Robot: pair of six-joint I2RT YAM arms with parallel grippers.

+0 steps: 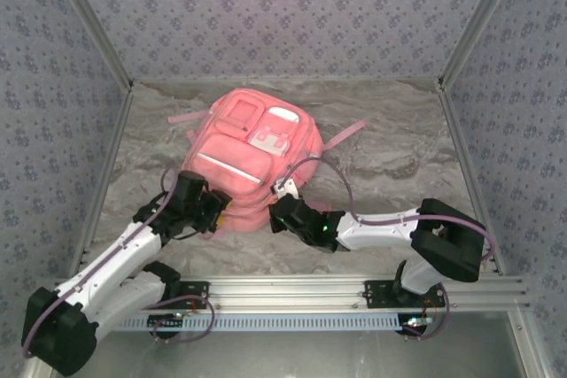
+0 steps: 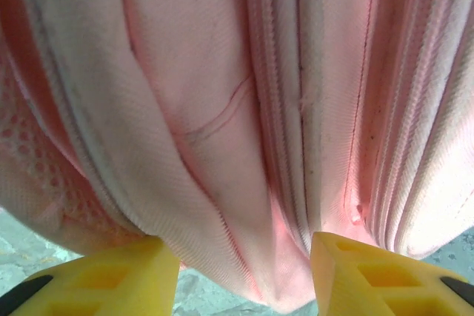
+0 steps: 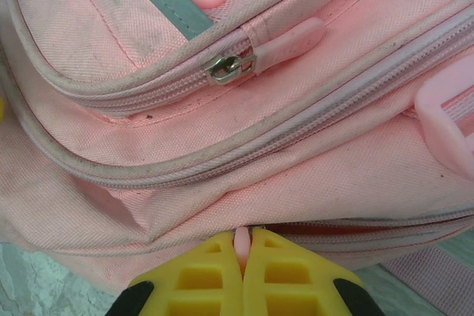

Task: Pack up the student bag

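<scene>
our left arm (image 1: pixel 115 258) stretched low and forward, left gripper (image 2: pixel 244 275) with fingers parted, our right arm (image 1: pixel 381 229) bent at the elbow and reaching inward to the left, right gripper (image 3: pixel 243 251) pinched tight on a pink tab (image 3: pixel 241 238)

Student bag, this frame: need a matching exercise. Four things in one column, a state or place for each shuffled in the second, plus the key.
Column 1
1. left gripper
2. right gripper
3. student bag
4. zip slider

Column 2
A. silver metal, nothing gripping it
B. fingers closed on a pink zip pull
C. fingers apart, bag fabric between them
D. lying on the marbled table, pockets facing up

Pairs: 1-C, 2-B, 3-D, 4-A
</scene>
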